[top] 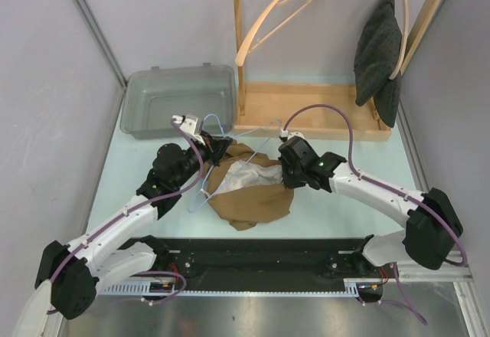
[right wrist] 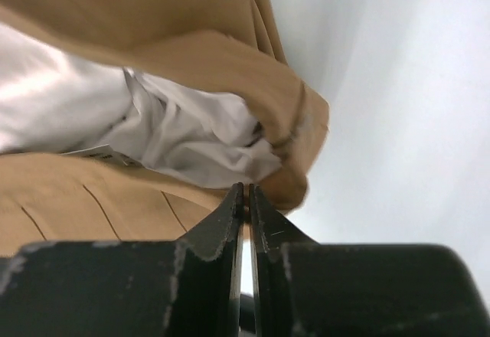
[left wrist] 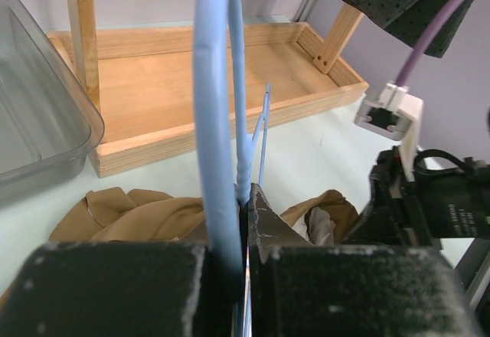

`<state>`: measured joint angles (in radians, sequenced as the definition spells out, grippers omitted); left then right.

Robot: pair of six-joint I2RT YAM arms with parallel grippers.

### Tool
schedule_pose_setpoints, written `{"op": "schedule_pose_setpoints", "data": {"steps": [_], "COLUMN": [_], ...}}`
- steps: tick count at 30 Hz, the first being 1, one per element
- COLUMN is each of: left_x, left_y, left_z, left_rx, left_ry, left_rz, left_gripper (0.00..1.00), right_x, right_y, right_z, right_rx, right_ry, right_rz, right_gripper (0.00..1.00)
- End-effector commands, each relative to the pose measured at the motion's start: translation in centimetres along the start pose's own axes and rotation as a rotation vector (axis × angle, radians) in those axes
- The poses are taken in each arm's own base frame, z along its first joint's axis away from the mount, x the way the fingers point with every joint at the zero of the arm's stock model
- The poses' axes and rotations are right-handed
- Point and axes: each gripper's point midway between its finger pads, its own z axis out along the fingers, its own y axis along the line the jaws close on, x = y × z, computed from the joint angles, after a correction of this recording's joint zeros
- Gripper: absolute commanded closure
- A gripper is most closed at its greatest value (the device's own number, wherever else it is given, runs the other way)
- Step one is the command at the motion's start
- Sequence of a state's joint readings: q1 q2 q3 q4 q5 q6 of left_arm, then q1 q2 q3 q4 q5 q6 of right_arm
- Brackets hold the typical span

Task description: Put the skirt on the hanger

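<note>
A tan skirt (top: 253, 199) with a white lining (right wrist: 184, 134) lies crumpled on the table between both arms. A light blue wire hanger (top: 205, 188) is held up over the skirt's left part, its hook rising upright in the left wrist view (left wrist: 218, 122). My left gripper (top: 214, 149) is shut on the hanger's neck (left wrist: 249, 199), well above the tan cloth (left wrist: 145, 214). At the skirt's upper right edge my right gripper (top: 283, 170) has its jaws pressed nearly together (right wrist: 246, 191), with the tan waistband edge (right wrist: 298, 107) pinched at the tips.
A clear plastic bin (top: 180, 99) stands at the back left. Behind the skirt is a wooden rack with a tray base (top: 321, 111), from which hang a wooden hanger (top: 279, 15) and a dark garment (top: 379, 50). The right arm's wrist (left wrist: 436, 199) is close beside my left gripper.
</note>
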<state>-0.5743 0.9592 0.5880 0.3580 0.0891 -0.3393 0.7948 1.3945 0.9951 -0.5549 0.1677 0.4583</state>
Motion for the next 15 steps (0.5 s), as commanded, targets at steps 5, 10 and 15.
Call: {"op": "schedule_pose_setpoints", "data": {"steps": [5, 10, 15], "left_x": [-1.4, -1.2, -1.2], "left_y": [-1.0, -1.6, -2.0], "left_z": [0.2, 0.2, -0.5], "left_rx": [0.042, 0.07, 0.087], "left_ry": [-0.057, -0.047, -0.041], "left_rz": [0.002, 0.003, 0.0], "left_gripper": [1.0, 1.0, 1.0], "right_x": [3.0, 4.0, 3.5], "right_y": [-1.9, -2.6, -2.9], "right_z": [-1.2, -0.2, 0.4], "right_rx": [0.054, 0.086, 0.107], "right_ry": [0.064, 0.079, 0.044], "right_rz": [0.028, 0.034, 0.046], "right_gripper": [0.91, 0.91, 0.83]}}
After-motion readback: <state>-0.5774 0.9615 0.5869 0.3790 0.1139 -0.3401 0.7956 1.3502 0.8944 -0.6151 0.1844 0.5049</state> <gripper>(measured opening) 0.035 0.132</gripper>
